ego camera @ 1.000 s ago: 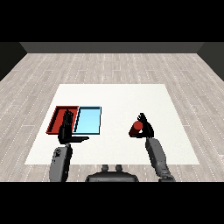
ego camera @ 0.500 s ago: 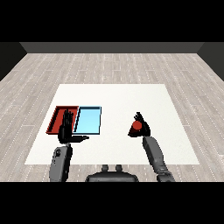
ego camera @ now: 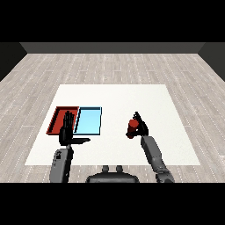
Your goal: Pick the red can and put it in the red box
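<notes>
Since a second ago your right robot hand (ego camera: 140, 127) has nudged the red can (ego camera: 131, 127), fingers not yet curled round it, a little leftward toward the red tray (ego camera: 56, 119), still well apart; left robot hand (ego camera: 67, 132) hangs spread.

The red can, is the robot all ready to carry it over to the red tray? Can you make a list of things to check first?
1. Right hand curled round the red can: not ok, its fingers are still extended beside the can.
2. Can upright: ok.
3. Can lifted off the white table: cannot tell.
4. Red tray free to take the can: cannot tell, the left hand covers part of it.
5. Left hand out of the way: not ok, its open fingers are raised in front of the red tray.
6. Light blue tray lies between can and red tray: ok, pass over it.
</notes>
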Available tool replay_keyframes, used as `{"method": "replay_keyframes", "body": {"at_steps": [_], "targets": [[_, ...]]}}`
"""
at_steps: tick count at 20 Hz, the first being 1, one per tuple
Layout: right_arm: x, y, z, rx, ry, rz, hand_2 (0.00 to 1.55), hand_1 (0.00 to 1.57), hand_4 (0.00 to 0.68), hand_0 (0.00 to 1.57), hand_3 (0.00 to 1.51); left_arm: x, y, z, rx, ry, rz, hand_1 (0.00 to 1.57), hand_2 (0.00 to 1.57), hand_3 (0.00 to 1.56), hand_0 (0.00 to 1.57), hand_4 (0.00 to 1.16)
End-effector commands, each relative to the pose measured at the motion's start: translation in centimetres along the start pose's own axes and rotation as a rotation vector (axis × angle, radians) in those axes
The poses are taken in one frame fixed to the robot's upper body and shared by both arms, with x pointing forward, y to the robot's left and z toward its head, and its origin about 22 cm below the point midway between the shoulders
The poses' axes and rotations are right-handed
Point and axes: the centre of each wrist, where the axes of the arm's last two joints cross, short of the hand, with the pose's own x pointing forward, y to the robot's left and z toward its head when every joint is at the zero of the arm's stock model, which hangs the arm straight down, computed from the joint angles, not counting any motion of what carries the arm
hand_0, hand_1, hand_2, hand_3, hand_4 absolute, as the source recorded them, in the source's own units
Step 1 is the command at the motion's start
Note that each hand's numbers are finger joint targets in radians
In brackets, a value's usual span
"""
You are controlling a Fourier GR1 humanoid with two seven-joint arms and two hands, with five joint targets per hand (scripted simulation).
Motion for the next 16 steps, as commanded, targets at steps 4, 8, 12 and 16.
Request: {"method": "replay_keyframes", "body": {"at_steps": [4, 8, 12, 16], "targets": [[0.0, 1.9, -1.1, -0.137, 0.022, 0.102, 1.32, 1.26, 0.269, 1.26, 1.28, -0.5, -0.8, -2.0, 0.0, 0.003, -0.011, 0.0, 0.0, 0.0, 0.0, 0.0], [-1.6, 1.9, -0.5, -0.184, 0.029, 0.153, 1.46, 1.45, 0.612, 1.45, 1.42, 0.1, 0.8, -1.9, 0.011, -0.012, 0.002, 0.0, 0.0, 0.0, 0.0, 0.0], [0.4, 0.9, -1.8, -0.16, 0.01, 0.161, 1.45, 1.47, 0.589, 1.47, 1.4, -0.1, -0.5, 0.4, 0.005, 0.012, 0.017, 0.0, 0.0, 0.0, 0.0, 0.0], [-0.1, -0.1, 0.1, -0.141, 0.023, 0.186, 1.44, 1.47, 0.597, 1.47, 1.38, -0.5, 1.0, 0.0, -0.015, 0.008, -0.005, 0.0, 0.0, 0.0, 0.0, 0.0]]}}
